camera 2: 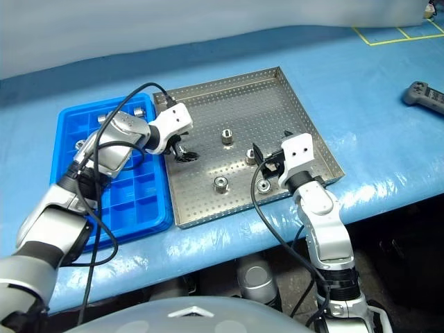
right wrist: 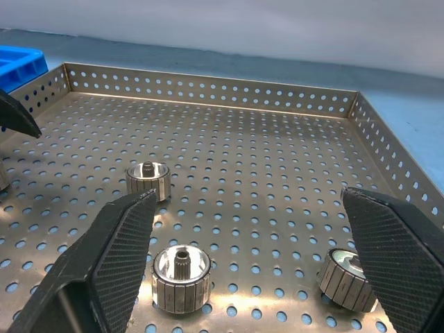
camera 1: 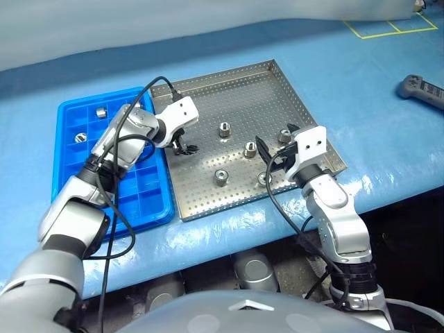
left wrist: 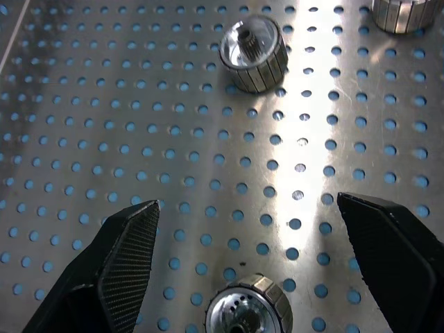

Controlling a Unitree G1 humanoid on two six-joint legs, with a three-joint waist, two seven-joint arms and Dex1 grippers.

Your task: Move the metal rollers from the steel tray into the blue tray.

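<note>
On a blue-covered workbench, the blue tray lies at the far left, two metal rollers sitting in compartments near its far end, beyond and to the outer side of the left arm. Reaching across that tray, the left gripper hangs over the near-left part of the steel tray, its two black fingers spread wide and grasping nothing. In the left wrist view, one roller stands on the perforated floor between the fingertips, untouched by either, and another roller stands farther ahead. Six rollers remain upright in the steel tray: one beyond and to the right of the left gripper, one near the front rim between the two grippers. The right gripper hovers level over the tray's near-right corner, jaws released and empty. From its wrist camera, a roller sits just ahead of its left finger, another just inside its right finger. A dark handheld controller rests on the bench, well off to the right.
</note>
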